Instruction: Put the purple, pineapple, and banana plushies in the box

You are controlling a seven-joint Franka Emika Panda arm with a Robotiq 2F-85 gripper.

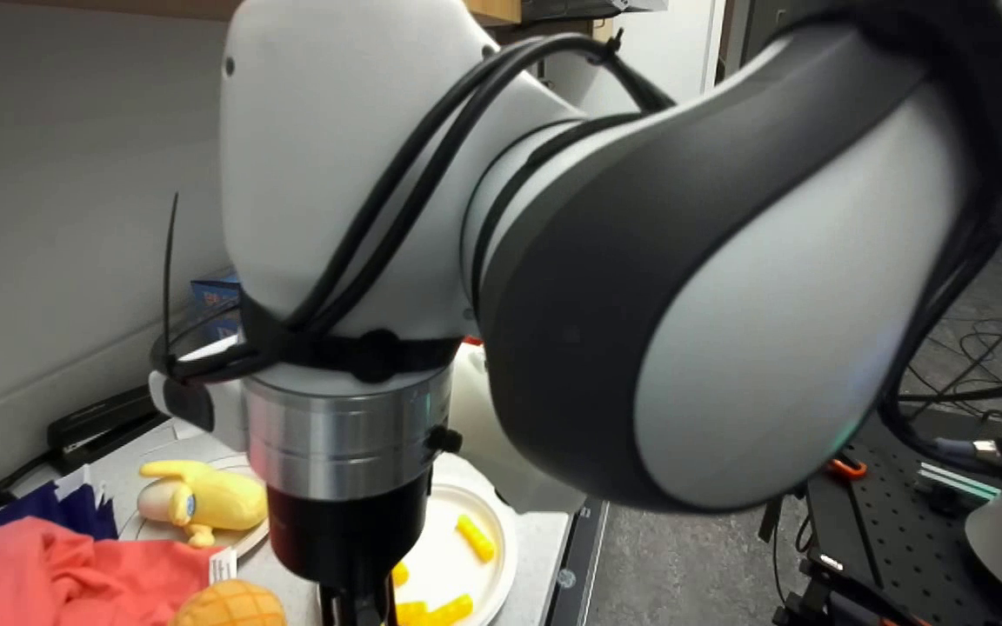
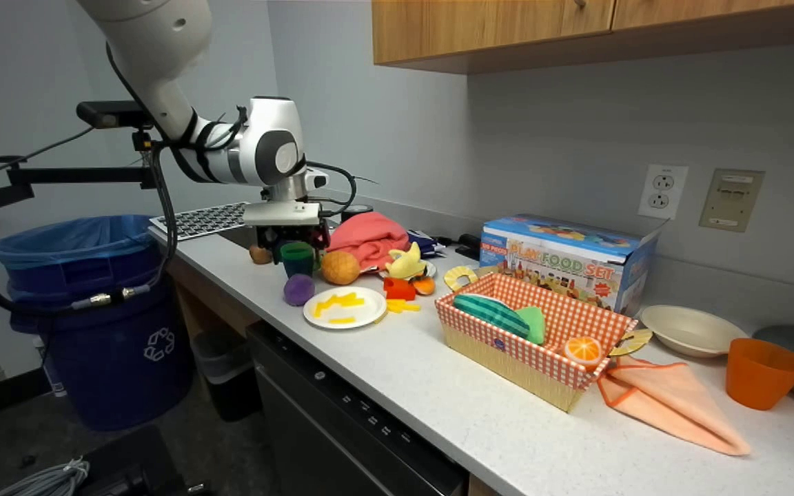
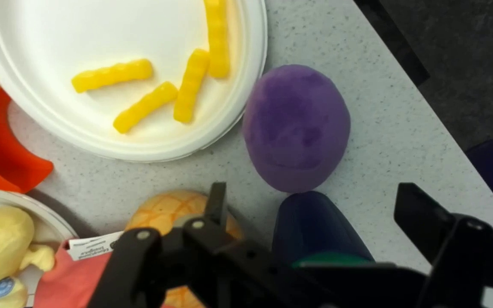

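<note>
The purple plushie (image 2: 299, 290) rests on the counter; it also shows in the wrist view (image 3: 296, 126). My gripper (image 3: 310, 205) is open and empty, above a dark blue cup (image 3: 315, 226) with a green rim; the purple plushie is just ahead of its fingers. The round orange pineapple plushie (image 3: 165, 209) is partly hidden by a finger and shows in both exterior views (image 1: 231, 607) (image 2: 340, 267). The yellow banana plushie (image 2: 406, 262) lies on a plate, also in the wrist view (image 3: 0, 235). The gingham-lined box (image 2: 507, 368) holds a green plush and an orange slice.
A white plate (image 2: 373, 308) with several yellow fries is beside the purple plushie. A red holder (image 2: 398, 288) and a pink cloth (image 2: 369, 238) are close by. A play-food carton (image 2: 562, 258) stands behind the box. The counter's edge runs near the purple plushie.
</note>
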